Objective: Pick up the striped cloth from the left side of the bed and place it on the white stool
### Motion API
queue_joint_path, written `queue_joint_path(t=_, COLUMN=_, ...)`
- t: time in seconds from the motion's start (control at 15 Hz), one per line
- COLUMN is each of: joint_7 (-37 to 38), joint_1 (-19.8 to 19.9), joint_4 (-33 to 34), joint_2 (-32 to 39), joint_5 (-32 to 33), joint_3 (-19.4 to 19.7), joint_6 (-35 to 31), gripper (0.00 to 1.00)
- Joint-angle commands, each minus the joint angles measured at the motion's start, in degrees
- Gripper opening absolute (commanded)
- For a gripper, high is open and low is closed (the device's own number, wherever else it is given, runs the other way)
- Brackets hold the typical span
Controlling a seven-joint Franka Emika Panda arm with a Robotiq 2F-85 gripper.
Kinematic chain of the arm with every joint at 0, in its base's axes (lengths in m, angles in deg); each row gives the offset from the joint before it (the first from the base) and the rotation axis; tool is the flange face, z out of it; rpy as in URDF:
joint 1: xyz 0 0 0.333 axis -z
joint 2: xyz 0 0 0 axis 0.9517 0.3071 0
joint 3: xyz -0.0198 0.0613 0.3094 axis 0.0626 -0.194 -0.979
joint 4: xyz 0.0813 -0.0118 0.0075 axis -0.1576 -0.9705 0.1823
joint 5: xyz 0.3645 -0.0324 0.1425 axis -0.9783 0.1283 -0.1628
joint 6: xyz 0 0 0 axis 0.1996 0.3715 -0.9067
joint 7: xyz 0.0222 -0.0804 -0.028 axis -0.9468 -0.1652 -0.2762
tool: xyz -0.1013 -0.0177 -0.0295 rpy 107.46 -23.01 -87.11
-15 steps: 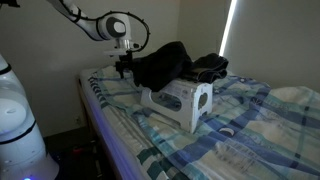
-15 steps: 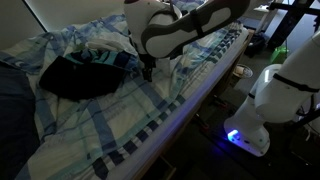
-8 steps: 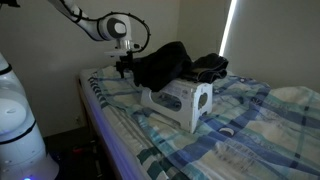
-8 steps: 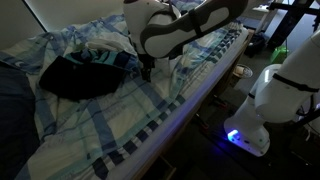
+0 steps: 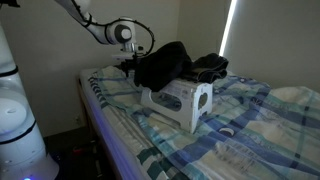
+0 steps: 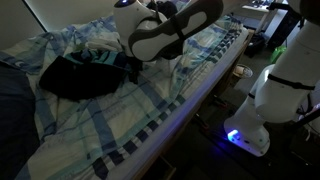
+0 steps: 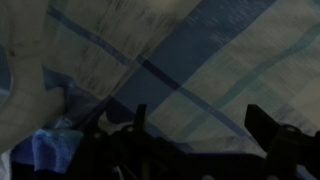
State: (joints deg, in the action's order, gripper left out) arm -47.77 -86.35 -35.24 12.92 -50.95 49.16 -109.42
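The bed (image 5: 240,125) has a light blue and white plaid sheet and shows in both exterior views (image 6: 150,115). The white stool (image 5: 182,100) stands upright on the sheet. A black garment (image 5: 165,62) is heaped on top of it (image 6: 75,78). A blue striped cloth (image 6: 102,52) lies crumpled beside the black garment. A bluish fold at the lower left of the wrist view (image 7: 52,150) may be the same cloth. My gripper (image 5: 129,66) hangs high over the sheet at the black garment's edge (image 6: 134,66). In the wrist view the jaws (image 7: 200,125) are open and empty over plaid.
Another dark garment (image 5: 211,67) lies behind the stool. A white robot base (image 6: 262,105) with a blue light stands beside the bed. The bed's edge (image 5: 95,115) drops off near the gripper. My arm hides the stool in an exterior view.
The arm has shifted sideways, bringing the gripper closer to the black garment and the striped cloth. The jaws stay open. Cloths and stool have not moved.
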Motion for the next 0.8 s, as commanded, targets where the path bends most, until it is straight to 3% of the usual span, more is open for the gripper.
queue_joint_path(t=0.0, joint_7=1.09, joint_1=-0.59, joint_4=5.59, joint_2=5.73, joint_5=2.84, joint_3=-0.34, joint_6=-4.57, gripper=1.00)
queue_joint_path(t=0.33, joint_7=5.06, joint_1=-2.02, joint_4=11.55, joint_2=12.16, joint_5=12.36, joint_3=1.14, joint_6=-9.32, gripper=1.00)
queue_joint_path(t=0.73, joint_7=11.30, joint_1=-4.17, joint_4=21.43, joint_2=19.59, joint_5=21.09, joint_3=4.89, joint_6=-8.65, gripper=1.00)
